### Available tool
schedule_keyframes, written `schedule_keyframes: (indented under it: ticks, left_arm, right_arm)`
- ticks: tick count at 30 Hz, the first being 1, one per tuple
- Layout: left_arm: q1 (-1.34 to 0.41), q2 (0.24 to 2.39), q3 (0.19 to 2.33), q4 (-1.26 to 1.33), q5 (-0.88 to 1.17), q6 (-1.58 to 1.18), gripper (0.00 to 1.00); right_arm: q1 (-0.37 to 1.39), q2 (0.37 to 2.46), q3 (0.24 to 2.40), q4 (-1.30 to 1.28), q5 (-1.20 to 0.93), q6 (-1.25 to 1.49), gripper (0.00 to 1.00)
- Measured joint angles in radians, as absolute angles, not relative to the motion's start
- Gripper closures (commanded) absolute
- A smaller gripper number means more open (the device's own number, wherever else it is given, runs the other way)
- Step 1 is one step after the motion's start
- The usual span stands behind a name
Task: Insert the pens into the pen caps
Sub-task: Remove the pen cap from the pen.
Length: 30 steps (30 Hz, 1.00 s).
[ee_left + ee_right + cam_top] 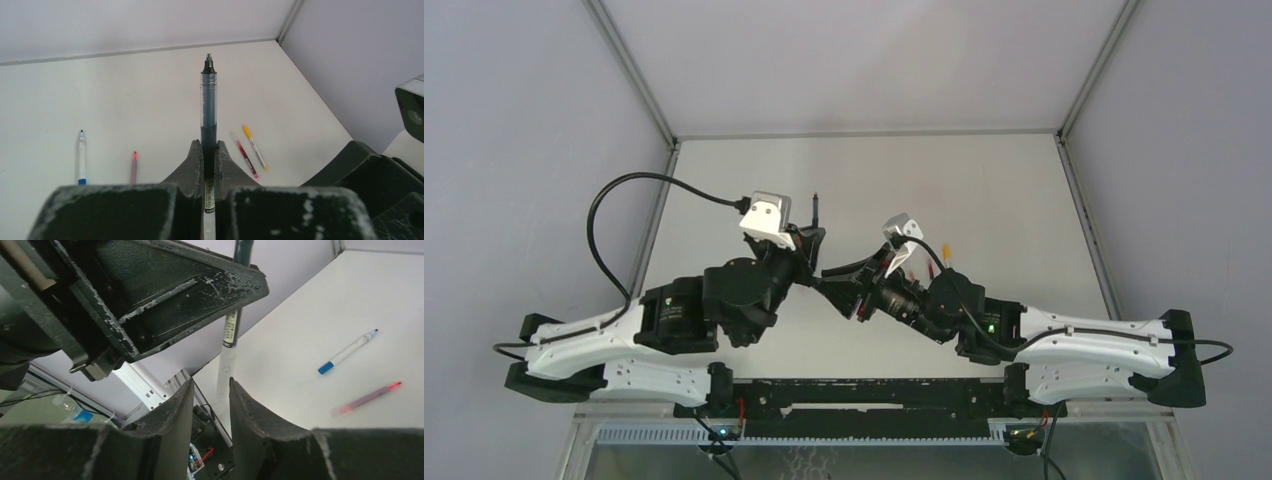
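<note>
Left jaws clamp black pen (208, 100), tip jutting beyond them

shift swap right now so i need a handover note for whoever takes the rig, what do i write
Left gripper: shut on the black pen, bare tip pointing away from the wrist.
Right gripper: open, jaws apart at that pen's whitish rear end; contact unclear.
On the table: blue pen, red pen, and a magenta pen beside a yellow pen.
Done: yellow pen looks capped; no loose caps in view.
Left: likely capping the other four.
</note>
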<state>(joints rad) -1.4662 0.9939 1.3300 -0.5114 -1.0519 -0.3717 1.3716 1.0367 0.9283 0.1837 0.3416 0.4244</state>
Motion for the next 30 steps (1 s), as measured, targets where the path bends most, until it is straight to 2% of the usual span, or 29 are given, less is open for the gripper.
schedule_keyframes:
  ticks: [8,30]
  left_arm:
    - [-1.47,0.966,1.33,-0.504,-1.052,-0.373,1.0]
    - [-1.47,0.86,1.232,-0.369,-0.9,-0.349,1.0]
  right_arm:
    - [1.314,1.04,0.928,0.183,0.294,0.426,0.65]
    - [1.291,1.039,0.928,0.183,0.106,0.371,0.62]
